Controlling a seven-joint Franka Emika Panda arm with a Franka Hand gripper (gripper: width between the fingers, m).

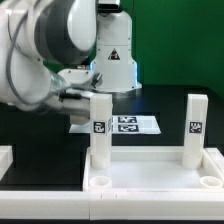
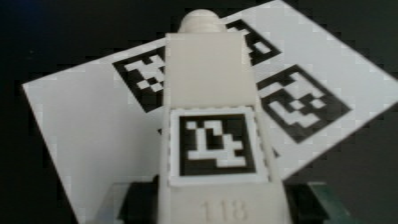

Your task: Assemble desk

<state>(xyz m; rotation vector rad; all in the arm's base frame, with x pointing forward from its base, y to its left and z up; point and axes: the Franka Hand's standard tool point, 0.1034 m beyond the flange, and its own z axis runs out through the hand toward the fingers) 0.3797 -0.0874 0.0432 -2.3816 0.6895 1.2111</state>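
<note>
A white leg (image 2: 205, 80) is gripped by the gripper (image 2: 214, 198), closed onto it over the marker board (image 2: 80, 110), while the desk top (image 1: 150, 186), with two upright legs (image 1: 100, 128) set in its corners, is placed toward the surface's (image 1: 40, 150) near edge.

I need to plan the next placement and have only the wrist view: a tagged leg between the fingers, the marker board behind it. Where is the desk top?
Observer: The desk top lies at the front of the exterior view, nearer that camera than the marker board.
Operator: Any legs standing at it?
Observer: Two, upright at its far edge: a first leg on the exterior view's left, a second leg on its right.
Operator: Where is the arm?
Observer: The arm comes in from the exterior view's left and ends beside the first leg's top; whether that is the wrist-view leg I cannot tell.
</note>
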